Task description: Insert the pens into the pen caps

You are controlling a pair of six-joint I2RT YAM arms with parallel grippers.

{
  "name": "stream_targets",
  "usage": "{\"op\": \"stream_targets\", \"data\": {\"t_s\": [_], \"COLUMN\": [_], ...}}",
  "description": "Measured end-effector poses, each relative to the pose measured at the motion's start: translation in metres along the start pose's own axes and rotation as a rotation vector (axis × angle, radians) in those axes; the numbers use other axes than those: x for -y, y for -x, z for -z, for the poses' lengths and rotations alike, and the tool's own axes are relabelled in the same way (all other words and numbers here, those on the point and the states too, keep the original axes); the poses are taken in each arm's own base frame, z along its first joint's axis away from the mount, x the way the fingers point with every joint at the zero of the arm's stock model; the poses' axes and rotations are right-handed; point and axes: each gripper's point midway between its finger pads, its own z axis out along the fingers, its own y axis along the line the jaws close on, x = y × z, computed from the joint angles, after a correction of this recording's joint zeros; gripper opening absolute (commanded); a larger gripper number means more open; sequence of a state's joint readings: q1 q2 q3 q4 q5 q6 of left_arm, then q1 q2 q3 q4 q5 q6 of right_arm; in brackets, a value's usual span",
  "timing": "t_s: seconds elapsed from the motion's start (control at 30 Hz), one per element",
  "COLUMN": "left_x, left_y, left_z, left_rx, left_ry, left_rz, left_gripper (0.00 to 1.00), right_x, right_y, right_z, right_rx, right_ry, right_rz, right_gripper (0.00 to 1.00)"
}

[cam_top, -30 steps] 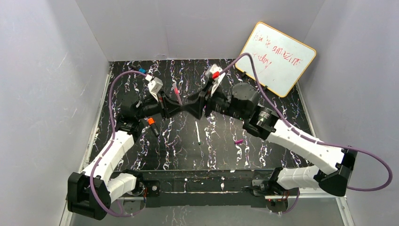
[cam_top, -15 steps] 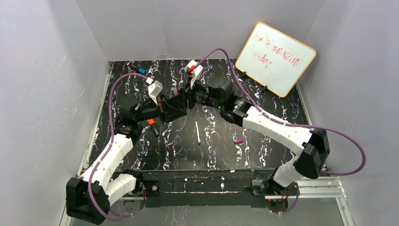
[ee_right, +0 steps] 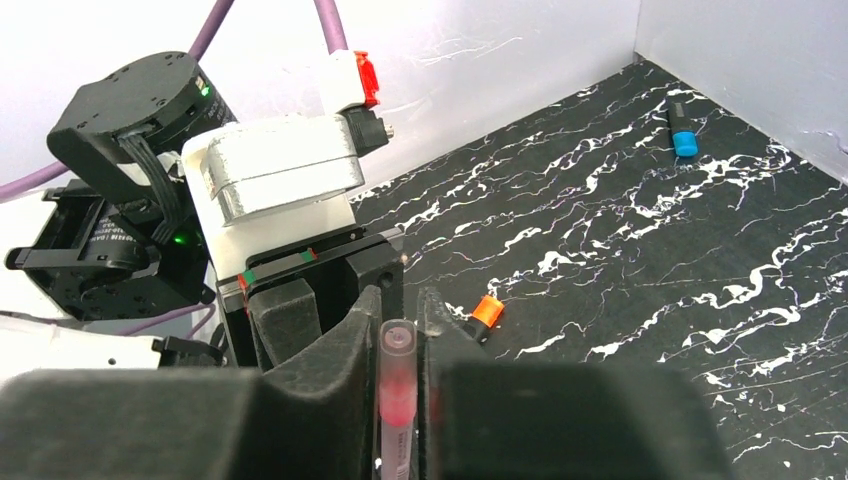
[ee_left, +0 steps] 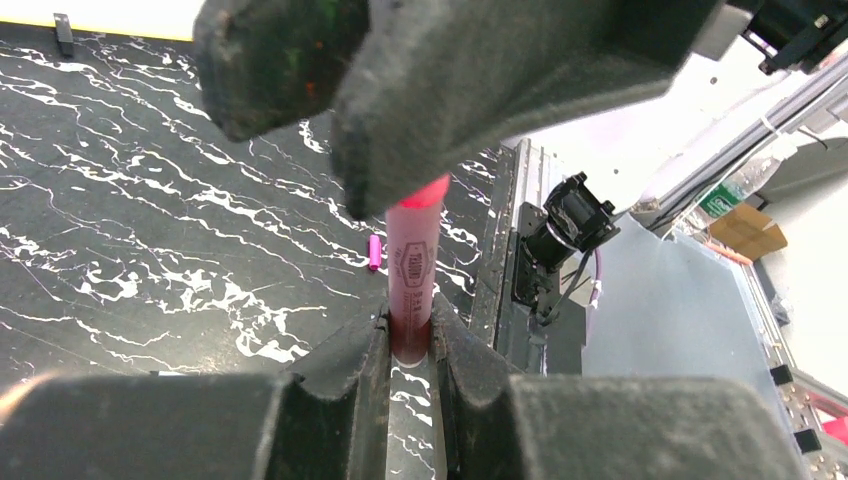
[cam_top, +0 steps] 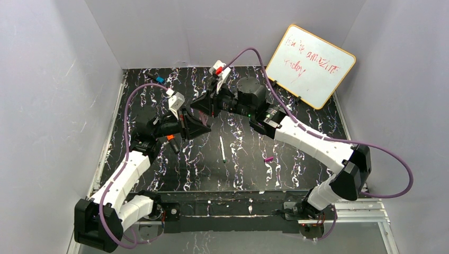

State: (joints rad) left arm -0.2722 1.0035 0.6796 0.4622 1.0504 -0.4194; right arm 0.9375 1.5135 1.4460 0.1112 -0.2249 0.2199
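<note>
My left gripper (ee_left: pixel 410 325) is shut on the rear end of the thin pink pen (ee_left: pixel 411 262), which points away towards the right gripper's fingers (ee_left: pixel 470 90). In the right wrist view my right gripper (ee_right: pixel 400 330) is shut on the pale pink cap (ee_right: pixel 397 345), and the pen's pink tip shows inside it. In the top view the two grippers (cam_top: pixel 195 125) (cam_top: pixel 204 103) meet left of centre. The white pen (cam_top: pixel 222 148) and the magenta cap (cam_top: pixel 268 159) lie apart on the table. The short black marker with an orange end (cam_top: pixel 172 142) lies under the left arm.
A black marker with a blue end (cam_top: pixel 158 79) lies at the back left corner. A whiteboard (cam_top: pixel 310 63) leans at the back right. White walls close in the black marbled table (cam_top: pixel 296 164) on three sides.
The right arm has swung left and back to the left gripper, and its jaws have closed round the cap over the pen's tip. The left gripper kept its hold on the pen and tilted it.
</note>
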Motion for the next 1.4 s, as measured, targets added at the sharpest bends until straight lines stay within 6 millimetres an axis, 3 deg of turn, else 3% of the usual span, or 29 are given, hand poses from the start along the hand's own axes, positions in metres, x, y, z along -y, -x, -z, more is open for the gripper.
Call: {"op": "stream_targets", "data": {"t_s": [0.03, 0.4, 1.0, 1.4], "left_x": [0.000, -0.007, 0.000, -0.003], "left_y": [0.000, -0.002, 0.034, 0.036], "left_z": [0.000, 0.000, -0.007, -0.008], "left_rx": [0.000, -0.025, -0.003, -0.004], "left_ry": [0.000, 0.042, 0.040, 0.053], "left_rz": [-0.005, -0.024, -0.089, -0.078], "left_gripper": [0.00, 0.00, 0.00, 0.00], "right_x": [-0.001, 0.001, 0.006, 0.007], "right_y": [0.001, -0.008, 0.023, 0.018], "right_z": [0.000, 0.004, 0.034, 0.039], "right_rx": [-0.001, -0.017, 0.209, 0.256], "right_ry": [0.006, 0.012, -0.015, -0.015], "right_rz": [-0.005, -0.021, -0.036, -0.031], "right_gripper": [0.01, 0.01, 0.01, 0.01]}}
